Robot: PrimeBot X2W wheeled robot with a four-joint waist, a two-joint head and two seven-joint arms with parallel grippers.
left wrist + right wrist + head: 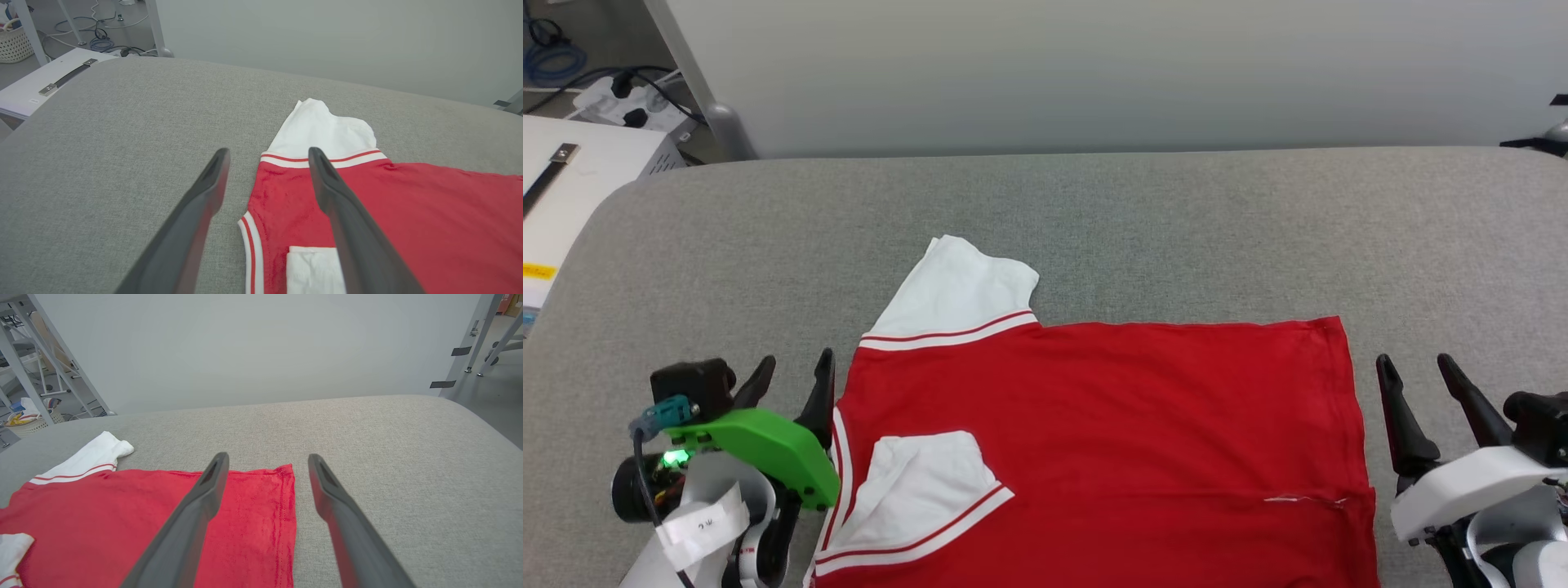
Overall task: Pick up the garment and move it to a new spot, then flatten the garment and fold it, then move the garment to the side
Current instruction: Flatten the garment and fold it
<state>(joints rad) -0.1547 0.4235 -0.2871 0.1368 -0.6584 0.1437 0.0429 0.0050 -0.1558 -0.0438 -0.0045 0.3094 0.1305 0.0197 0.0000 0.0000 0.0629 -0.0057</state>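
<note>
Head view: the garment (1111, 433) lies spread on the grey padded surface (1176, 229), directly between the two grippers. Its red body is mostly smooth. One white sleeve reaches away beyond the fingertips. The other sleeve is folded in onto the red cloth, close to the left gripper (797, 359).

Left gripper: fingers spread wide, grasping nothing. It stands just beside the collar-and-shoulder edge. In its wrist view one finger overlies the red shoulder and the other overlies bare grey surface, so the jaws straddle that edge. Whether the fingers touch the cloth cannot be told.

Right gripper (1413, 361): fingers likewise spread, empty. It stands just beside the hem. In its wrist view the hem's far corner shows between the fingers; one finger overlies the red cloth, and the other finger is over bare surface.

Handling, as judged: light, soft and limp, with no stiffness of its own. Lifted at one point it would likely sag and bunch. Thin single layers may slip from long smooth fingers. The better holds appear to be the stitched hem corners on the right gripper's side and the striped trim or shoulder seam on the left gripper's side, taken by both together.
</note>
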